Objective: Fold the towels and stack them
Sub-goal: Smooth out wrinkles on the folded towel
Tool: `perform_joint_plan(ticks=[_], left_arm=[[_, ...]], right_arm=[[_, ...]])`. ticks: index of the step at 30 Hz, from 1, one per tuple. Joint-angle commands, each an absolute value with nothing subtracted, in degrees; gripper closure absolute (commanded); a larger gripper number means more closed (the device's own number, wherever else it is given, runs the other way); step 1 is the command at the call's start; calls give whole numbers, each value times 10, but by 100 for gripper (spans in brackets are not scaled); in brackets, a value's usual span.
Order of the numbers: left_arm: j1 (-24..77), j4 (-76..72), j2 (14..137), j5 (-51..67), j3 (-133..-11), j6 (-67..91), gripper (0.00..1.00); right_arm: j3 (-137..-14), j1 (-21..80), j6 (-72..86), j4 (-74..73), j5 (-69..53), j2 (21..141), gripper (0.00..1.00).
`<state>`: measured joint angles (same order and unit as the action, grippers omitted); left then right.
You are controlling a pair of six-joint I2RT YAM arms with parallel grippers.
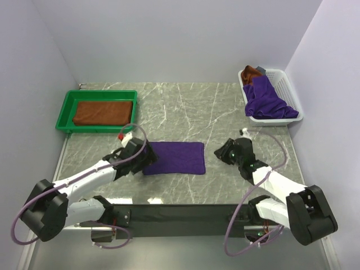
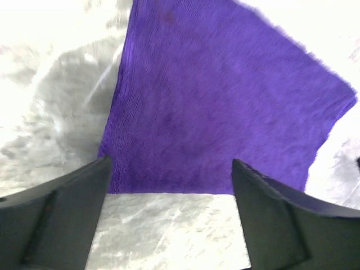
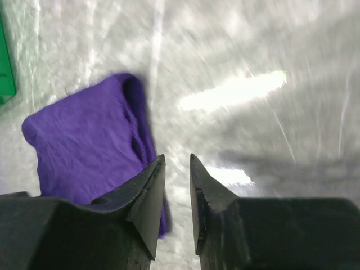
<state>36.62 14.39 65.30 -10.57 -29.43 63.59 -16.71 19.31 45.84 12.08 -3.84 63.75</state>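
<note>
On table (image 1: 225,107) centre, purple towel (image 1: 174,158) flat; L tool (image 2: 171,163) wide, R tool (image 3: 177,157) narrow, seemingly empty.

White arms (image 1: 84,178), black hands (image 2: 171,169), purple cables (image 1: 13,225)

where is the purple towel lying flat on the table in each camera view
Top external: the purple towel lies just below the centre of the picture.
Left wrist: it fills the upper middle.
Right wrist: it sits at the left, low down.
Shared landmark: the grey marble table under it, seen in all three views.
</note>
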Motion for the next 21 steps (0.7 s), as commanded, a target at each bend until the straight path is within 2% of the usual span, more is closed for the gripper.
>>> perform_joint_plan(ticks=[1, 4, 5, 8, 12, 16, 17, 21], left_arm=[[345, 231, 638, -130, -368, 583, 4], [312, 257, 634, -104, -411, 549, 1], [300, 262, 632, -94, -425, 528, 0], [232, 279, 637, -65, -439, 484, 0], [142, 298, 657, -25, -453, 431, 1], [61, 304, 664, 13, -451, 396, 1], [49, 308, 664, 23, -447, 383, 1], [1, 297, 653, 48, -426, 355, 1]], right_arm=[[-248, 215, 340, 37, -1, 613, 65], [-314, 281, 282, 5, -1, 615, 54], [-352, 332, 268, 4, 10, 631, 47], [-415, 401, 242, -23, 9, 697, 44], [-561, 535, 217, -62, 19, 811, 43], [-676, 608, 193, -102, 39, 931, 37], [-697, 620, 186, -112, 50, 972, 32], [-812, 663, 151, -180, 62, 1065, 27]])
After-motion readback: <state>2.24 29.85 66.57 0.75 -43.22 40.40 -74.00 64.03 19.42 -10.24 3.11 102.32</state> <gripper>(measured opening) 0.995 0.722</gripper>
